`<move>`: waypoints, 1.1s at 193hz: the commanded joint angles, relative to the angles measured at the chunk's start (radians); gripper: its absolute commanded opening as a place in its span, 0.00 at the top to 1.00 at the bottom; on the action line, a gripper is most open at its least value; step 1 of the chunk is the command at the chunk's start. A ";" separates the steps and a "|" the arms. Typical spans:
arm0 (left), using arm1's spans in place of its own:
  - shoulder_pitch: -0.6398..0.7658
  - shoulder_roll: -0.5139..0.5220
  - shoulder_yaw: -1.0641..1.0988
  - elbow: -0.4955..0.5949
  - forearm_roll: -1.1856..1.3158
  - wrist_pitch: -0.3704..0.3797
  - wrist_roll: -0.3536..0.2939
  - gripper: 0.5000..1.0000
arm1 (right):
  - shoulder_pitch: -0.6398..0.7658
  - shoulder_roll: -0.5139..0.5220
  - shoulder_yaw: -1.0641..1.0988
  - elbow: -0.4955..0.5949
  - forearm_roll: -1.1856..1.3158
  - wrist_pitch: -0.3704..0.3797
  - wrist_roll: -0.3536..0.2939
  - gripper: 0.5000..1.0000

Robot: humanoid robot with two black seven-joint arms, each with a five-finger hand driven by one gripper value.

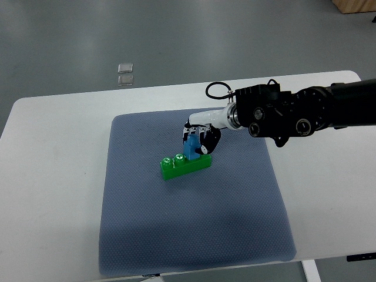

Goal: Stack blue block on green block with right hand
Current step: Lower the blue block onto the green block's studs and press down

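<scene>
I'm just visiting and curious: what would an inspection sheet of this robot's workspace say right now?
Surface: white table with a grey-blue mat on it.
Job's things: green block lies on the mat; blue block sits on its right part.
Clutter: nothing seen on the table.
Grippers: right hand has its fingers closed on the blue block; left hand not in view.
Cables: black cable loop at the right wrist.
Surroundings: grey floor, two small clear squares beyond the table.

- Green block (185,166): bright green, on the mat.
- Blue block (192,148): light blue, atop the green block.
- Right hand (201,136): white and black.
- Mat (194,229): slate blue, finely dotted.
- Counter (53,194): plain white.
</scene>
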 commanded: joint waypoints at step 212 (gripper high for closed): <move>0.000 0.000 0.002 0.000 0.000 0.000 0.000 0.00 | -0.038 -0.007 -0.003 0.018 0.000 -0.089 0.008 0.89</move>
